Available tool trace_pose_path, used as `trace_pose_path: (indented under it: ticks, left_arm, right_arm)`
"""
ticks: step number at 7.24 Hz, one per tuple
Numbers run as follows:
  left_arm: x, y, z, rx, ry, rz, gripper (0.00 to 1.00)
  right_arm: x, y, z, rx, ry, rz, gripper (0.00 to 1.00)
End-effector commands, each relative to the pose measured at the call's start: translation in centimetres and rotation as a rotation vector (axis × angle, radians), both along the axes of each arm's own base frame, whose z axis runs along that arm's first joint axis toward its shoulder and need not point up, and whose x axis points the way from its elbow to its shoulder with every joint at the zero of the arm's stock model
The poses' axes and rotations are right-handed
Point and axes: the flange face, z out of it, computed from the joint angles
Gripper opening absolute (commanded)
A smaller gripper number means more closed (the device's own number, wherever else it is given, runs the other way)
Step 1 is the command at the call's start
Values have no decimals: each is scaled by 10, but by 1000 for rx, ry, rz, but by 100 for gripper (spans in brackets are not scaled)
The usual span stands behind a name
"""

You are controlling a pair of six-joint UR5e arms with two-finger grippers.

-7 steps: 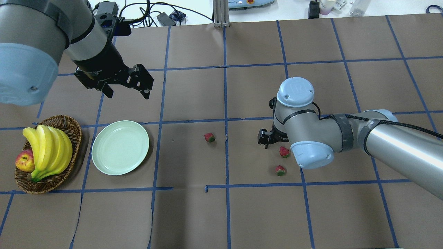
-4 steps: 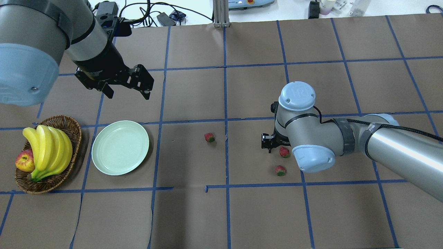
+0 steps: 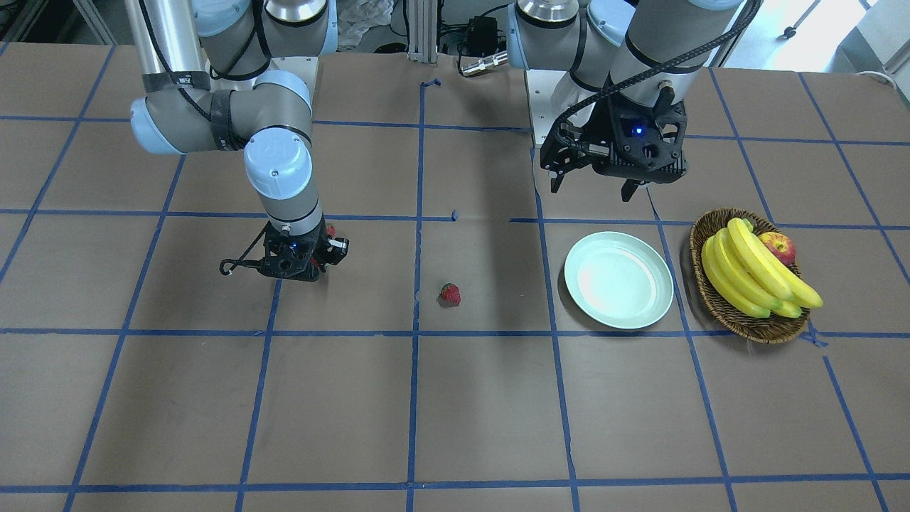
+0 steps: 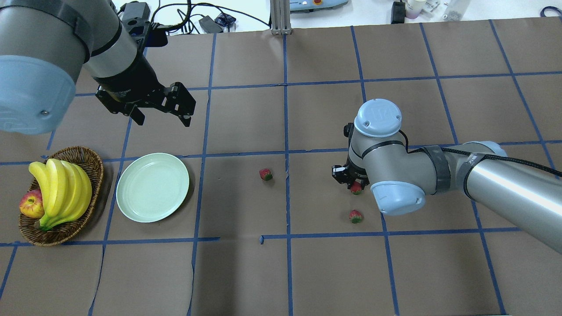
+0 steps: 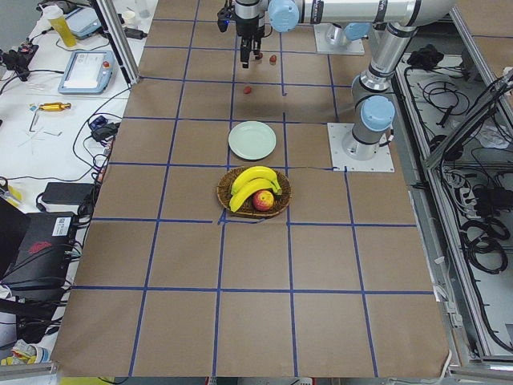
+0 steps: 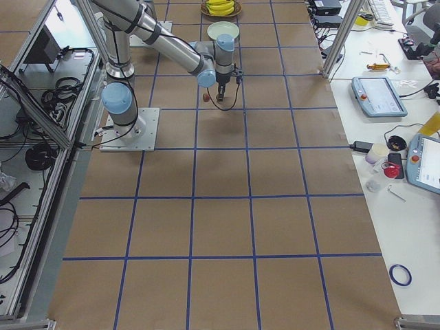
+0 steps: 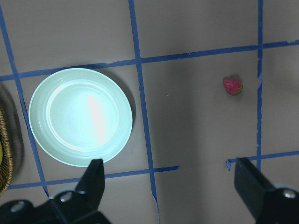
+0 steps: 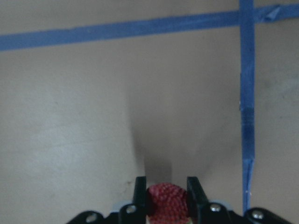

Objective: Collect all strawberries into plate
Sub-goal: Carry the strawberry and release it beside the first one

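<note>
One strawberry [image 8: 167, 199] is pinched between the fingers of the right end effector [image 8: 167, 185], low at the worktop [image 4: 246, 272]. A second strawberry [image 4: 355, 216] lies near it. A third strawberry [image 4: 265, 174] lies between these and the plate [image 4: 153, 187], well apart from both. The left end effector [image 4: 162, 119] hovers beyond the plate, fingers spread.

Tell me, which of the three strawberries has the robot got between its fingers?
The strawberry held between the right gripper's fingers. The other two lie free: one nearer the plate, one nearer the robot.
</note>
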Motion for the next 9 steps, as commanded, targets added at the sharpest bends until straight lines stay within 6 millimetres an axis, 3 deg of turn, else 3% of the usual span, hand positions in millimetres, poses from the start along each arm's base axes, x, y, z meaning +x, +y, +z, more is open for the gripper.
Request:
trace_pose_path:
  ticks: [1, 2, 4, 6, 8, 9]
  left_arm:
    - [0, 0, 0, 0, 0, 1, 100]
    - [0, 0, 0, 0, 0, 1, 100]
    - [0, 0, 1, -2, 0, -1, 100]
    - [0, 0, 0, -1, 0, 1, 100]
    - [0, -2, -2, 2, 1, 2, 100]
    - [0, -1, -1, 0, 2, 1, 100]
  right_arm:
    - [27, -42, 41, -95, -119, -96, 0]
    - [64, -34, 46, -85, -170, -115, 0]
    - [152, 5, 33, -58, -163, -114, 0]
    - [216, 25, 29, -53, -174, -86, 0]
    - [265, 20, -2, -37, -168, -56, 0]
    - [268, 19, -10, -27, -160, -52, 0]
